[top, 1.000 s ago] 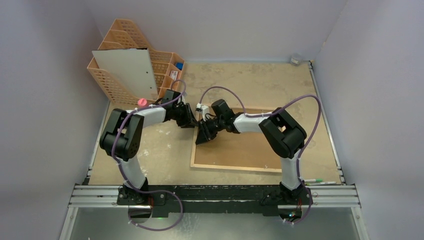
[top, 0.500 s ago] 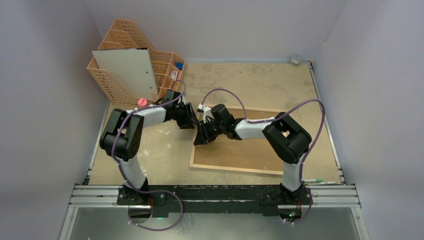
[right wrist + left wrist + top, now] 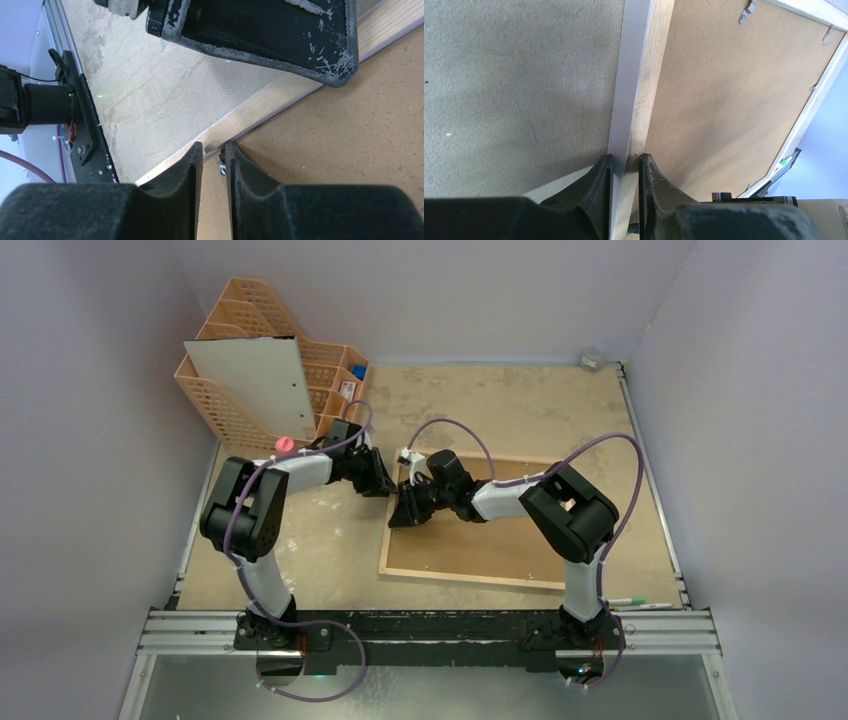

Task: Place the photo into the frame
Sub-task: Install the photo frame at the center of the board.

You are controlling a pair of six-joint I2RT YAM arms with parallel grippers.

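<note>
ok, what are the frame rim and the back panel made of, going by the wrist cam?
Frame: the rim looks like light bare wood, matte, with grain lines showing. Its outer face looks painted white.
Back panel: probably fibreboard, since it is flat brown, matte and finely speckled with no grain.
Clip on the panel: likely metal, grey with a slight shine.

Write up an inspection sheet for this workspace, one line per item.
Surface: worn tan table, pale scuffs.
Job's things: frame lies face down, brown backing up; photo not in view, probably already under the backing.
Clutter: pink cap; pens near the right edge.
Grippers: left gripper clamps the frame's edge; right gripper nearly closed at the rim, grip unclear.
Cables: purple cables loop over both arms.
Surroundings: plain walls; metal rail.
</note>
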